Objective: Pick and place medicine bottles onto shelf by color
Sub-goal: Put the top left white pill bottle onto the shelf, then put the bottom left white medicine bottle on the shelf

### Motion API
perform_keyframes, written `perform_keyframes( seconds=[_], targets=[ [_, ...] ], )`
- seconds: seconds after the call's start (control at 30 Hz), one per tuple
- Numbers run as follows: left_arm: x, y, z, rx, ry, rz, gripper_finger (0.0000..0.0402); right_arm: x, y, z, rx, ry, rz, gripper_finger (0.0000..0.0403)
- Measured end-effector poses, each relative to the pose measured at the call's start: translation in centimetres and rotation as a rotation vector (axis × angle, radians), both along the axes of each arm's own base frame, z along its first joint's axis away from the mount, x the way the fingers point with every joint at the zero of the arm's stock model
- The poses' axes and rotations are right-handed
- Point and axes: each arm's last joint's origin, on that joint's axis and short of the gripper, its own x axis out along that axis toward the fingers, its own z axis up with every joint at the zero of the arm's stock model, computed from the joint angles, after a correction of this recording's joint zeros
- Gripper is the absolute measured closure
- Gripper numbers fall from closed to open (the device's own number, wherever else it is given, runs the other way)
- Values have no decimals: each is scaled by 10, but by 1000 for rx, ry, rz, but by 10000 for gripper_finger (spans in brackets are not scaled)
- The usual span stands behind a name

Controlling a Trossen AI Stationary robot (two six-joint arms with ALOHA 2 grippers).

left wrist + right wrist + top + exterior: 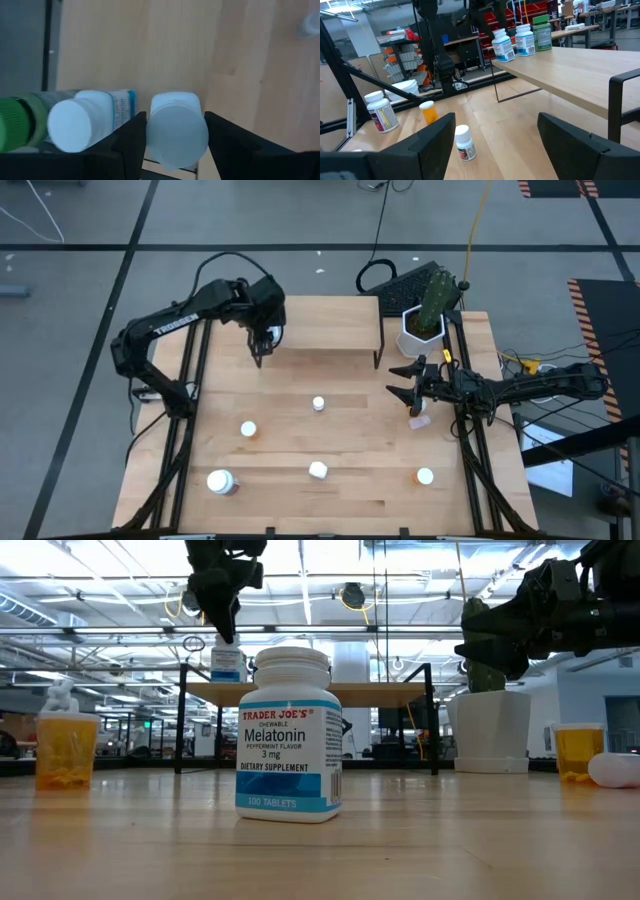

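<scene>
My left hand (262, 338) is over the left end of the shelf (330, 330), and its two fingers (129, 145) stand on both sides of a white-capped bottle (176, 131). They are about half apart, and from my wrist they look pressed on the bottle's sides, so I judge that I am clamped on it. From the right wrist view this bottle (503, 45) leans a little and its base looks at the shelf board or just above it; I cannot tell if it already stands.

The danger I see is this. A blue-labelled bottle (87, 122) stands just beside the one I hold, and a green-capped bottle (17, 122) stands behind it. If I let go while my bottle leans, it may fall against the neighbour and push the row. If I lift away with my fingers too little apart, I may drag the bottle with me, or touch the next one. The row is also near the shelf's edge, so a knocked bottle could roll off to the tabletop (300, 440).

My right hand (408, 380) waits well above the right side of the tabletop, fingers wide apart and holding nothing. A pale bottle (418, 421) lies near it. More bottles are spread on the tabletop, among them a melatonin bottle (289, 735).
</scene>
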Motion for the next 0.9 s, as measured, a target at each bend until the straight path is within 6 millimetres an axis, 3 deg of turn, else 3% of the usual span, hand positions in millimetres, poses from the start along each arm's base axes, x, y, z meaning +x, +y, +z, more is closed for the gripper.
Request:
perform_keyframes(
  seconds=[0.2, 0.63, 0.9],
  targets=[
    [0, 2, -1, 68, 38, 10, 202, 0, 0, -1, -1, 6, 0, 124],
    [-2, 3, -2, 102, 91, 9, 127, 0, 0, 0, -1, 5, 0, 124],
    [-4, -20, 34, 147, 86, 24, 123, 0, 0, 0, -1, -2, 0, 124]
  ],
)
